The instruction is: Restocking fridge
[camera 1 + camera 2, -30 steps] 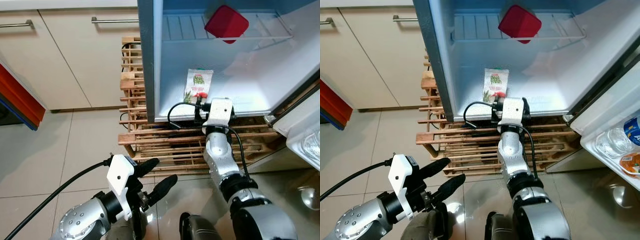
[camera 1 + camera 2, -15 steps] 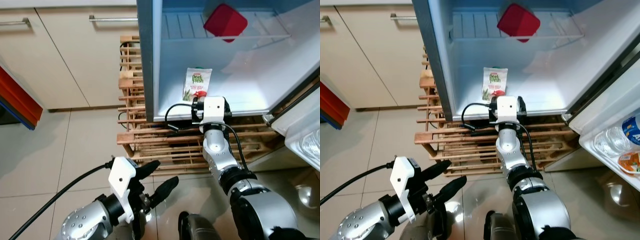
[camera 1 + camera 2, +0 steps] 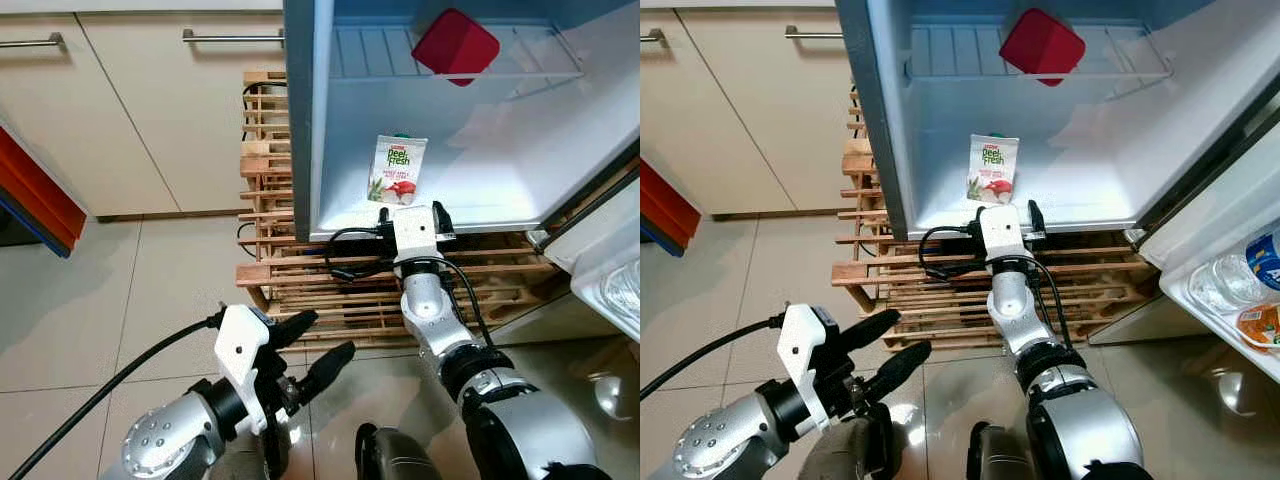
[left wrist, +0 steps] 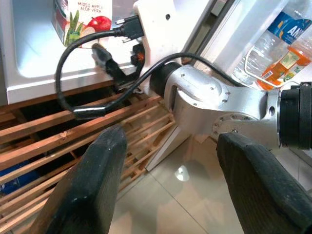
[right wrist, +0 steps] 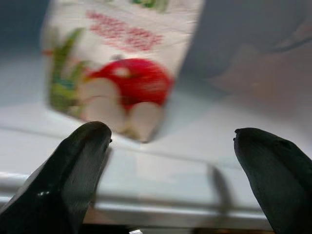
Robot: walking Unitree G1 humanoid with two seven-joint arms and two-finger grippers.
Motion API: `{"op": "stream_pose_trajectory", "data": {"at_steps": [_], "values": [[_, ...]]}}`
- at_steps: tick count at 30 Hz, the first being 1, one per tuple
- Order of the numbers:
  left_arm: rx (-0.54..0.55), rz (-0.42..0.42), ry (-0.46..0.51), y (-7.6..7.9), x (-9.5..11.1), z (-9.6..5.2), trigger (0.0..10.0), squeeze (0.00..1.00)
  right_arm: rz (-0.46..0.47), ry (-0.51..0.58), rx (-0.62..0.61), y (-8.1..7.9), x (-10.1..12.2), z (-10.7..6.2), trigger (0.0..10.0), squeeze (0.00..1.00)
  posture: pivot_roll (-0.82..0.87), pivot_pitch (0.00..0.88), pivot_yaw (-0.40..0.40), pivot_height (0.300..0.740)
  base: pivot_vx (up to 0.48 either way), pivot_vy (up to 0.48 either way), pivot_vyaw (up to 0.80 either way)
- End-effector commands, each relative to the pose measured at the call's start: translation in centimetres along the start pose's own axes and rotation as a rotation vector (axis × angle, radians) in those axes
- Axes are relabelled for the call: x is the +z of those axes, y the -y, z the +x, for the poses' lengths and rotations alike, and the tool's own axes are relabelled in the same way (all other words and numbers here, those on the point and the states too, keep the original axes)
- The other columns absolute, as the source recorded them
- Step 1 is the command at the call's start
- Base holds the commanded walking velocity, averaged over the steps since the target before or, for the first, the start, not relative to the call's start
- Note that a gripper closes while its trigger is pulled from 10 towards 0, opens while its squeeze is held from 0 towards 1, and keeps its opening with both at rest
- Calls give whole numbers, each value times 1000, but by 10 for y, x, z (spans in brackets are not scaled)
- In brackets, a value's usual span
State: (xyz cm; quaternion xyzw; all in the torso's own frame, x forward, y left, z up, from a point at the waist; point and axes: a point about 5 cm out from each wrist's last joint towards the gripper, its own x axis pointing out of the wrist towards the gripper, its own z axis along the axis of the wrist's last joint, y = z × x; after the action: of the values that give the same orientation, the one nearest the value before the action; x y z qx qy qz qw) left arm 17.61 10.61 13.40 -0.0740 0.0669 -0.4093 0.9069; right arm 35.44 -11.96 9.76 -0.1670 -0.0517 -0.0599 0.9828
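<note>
Left gripper (image 3: 318, 342): 2 matte black fingers apart, high above glossy floor tiles (image 3: 120, 290). Slatted wooden pallet (image 3: 300, 270) under fridge (image 3: 470, 180). Juice carton (image 3: 397, 171): upright on smooth white fridge floor. Right gripper (image 5: 170, 141): fingers apart at fridge lip, just short of carton. Red container (image 3: 456, 45): on wire shelf.
</note>
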Motion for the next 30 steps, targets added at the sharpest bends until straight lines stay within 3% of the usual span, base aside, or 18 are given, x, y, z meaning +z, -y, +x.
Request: {"op": "stream_pose_trajectory", "data": {"at_steps": [1, 10, 21, 30], "values": [[-4, -15, -15, 1, -5, 1, 10000, 0, -34, -12, -35, 3, 1, 3, 10000, 0, 120, 240, -28, 740, 0, 0, 0], [5, -17, -9, 2, -5, 1, 10000, 0, -79, -14, -74, 7, 2, 7, 10000, 0, 125, 239, -40, 740, 0, 0, 0], [8, -30, -10, 5, -6, 0, 10000, 0, -267, 43, -80, 9, 12, 15, 10000, 0, 130, 258, -39, 740, 0, 0, 0], [13, -29, -10, 1, -8, 1, 10000, 0, -285, 58, -117, 16, 10, 14, 10000, 0, 117, 238, -44, 740, 0, 0, 0]]}}
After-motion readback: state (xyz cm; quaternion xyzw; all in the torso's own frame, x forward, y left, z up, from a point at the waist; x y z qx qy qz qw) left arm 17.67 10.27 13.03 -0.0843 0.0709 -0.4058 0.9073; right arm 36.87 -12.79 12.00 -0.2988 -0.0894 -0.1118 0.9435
